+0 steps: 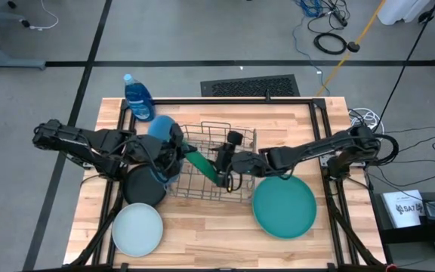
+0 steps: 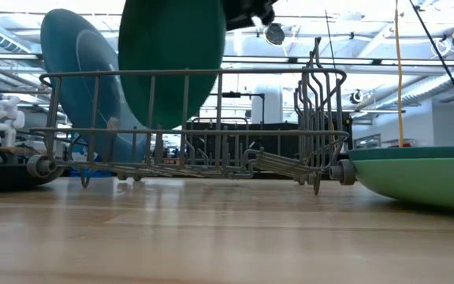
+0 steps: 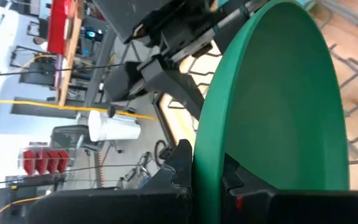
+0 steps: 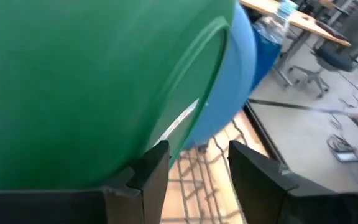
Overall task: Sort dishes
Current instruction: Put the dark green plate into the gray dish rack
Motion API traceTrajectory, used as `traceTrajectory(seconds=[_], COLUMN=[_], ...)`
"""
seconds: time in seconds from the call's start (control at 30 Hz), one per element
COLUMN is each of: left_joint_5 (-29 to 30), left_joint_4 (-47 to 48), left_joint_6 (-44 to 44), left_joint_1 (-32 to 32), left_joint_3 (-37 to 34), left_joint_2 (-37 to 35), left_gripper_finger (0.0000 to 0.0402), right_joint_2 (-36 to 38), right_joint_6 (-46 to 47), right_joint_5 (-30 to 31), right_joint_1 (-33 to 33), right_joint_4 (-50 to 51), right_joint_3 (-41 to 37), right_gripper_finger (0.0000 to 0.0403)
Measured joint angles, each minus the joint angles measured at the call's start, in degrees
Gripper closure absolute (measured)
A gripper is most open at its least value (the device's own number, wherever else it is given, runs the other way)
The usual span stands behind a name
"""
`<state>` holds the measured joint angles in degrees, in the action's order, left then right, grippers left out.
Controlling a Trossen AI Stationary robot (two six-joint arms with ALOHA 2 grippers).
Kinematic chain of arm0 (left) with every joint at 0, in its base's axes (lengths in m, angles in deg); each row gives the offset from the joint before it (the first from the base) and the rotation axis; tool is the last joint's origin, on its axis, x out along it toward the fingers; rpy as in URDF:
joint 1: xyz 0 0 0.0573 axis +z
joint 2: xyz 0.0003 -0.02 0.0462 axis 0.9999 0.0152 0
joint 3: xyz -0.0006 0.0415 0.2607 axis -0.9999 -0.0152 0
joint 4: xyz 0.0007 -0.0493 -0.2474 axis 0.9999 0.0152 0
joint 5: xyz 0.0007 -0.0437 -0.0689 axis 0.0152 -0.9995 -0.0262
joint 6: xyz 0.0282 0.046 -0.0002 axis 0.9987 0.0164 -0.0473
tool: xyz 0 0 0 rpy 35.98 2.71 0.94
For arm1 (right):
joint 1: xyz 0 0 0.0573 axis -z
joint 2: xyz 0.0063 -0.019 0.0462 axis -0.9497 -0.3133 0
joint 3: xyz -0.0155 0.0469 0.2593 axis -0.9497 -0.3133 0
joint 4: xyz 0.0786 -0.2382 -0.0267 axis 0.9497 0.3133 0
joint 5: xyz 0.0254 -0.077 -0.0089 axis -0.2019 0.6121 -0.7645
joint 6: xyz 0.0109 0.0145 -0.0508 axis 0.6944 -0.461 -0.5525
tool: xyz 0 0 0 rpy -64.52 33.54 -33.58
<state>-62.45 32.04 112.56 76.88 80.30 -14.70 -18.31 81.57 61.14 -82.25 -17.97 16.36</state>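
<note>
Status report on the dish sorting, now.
Left gripper shut on dark green plate over wire rack. Right gripper alongside, fingers apart. Large blue plate racked.

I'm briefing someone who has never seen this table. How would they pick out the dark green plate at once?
Start at the grey wire rack in the middle of the wooden table. The round dark green plate stands on edge over it, its rim pinched by the left gripper. The large blue plate stands behind it; the other plates lie flat on the table.
</note>
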Motion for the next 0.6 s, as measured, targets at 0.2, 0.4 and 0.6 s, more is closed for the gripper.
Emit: traceTrajectory(seconds=[0.2, 0.4, 0.6], left_joint_5=[0.0, 0.5, 2.1], left_joint_4=[1.9, 1.8, 0.5], left_joint_6=[-1.3, -2.6, -4.5], left_joint_1=[0.0, 0.0, 0.2], left_joint_3=[0.0, 0.0, 0.0], left_joint_2=[0.0, 0.0, 0.0], left_gripper_finger=[0.0382, 0.0375, 0.0318], right_joint_2=[-2.4, -2.7, -2.8], right_joint_6=[-2.5, -3.5, -3.7], right_joint_5=[-5.2, -5.7, -6.1], right_joint_1=[1.3, 1.4, 1.3], right_joint_4=[-7.0, -7.9, -8.5], right_joint_3=[-0.1, -0.1, 0.0], right_gripper_finger=[0.0257, 0.0272, 0.0283])
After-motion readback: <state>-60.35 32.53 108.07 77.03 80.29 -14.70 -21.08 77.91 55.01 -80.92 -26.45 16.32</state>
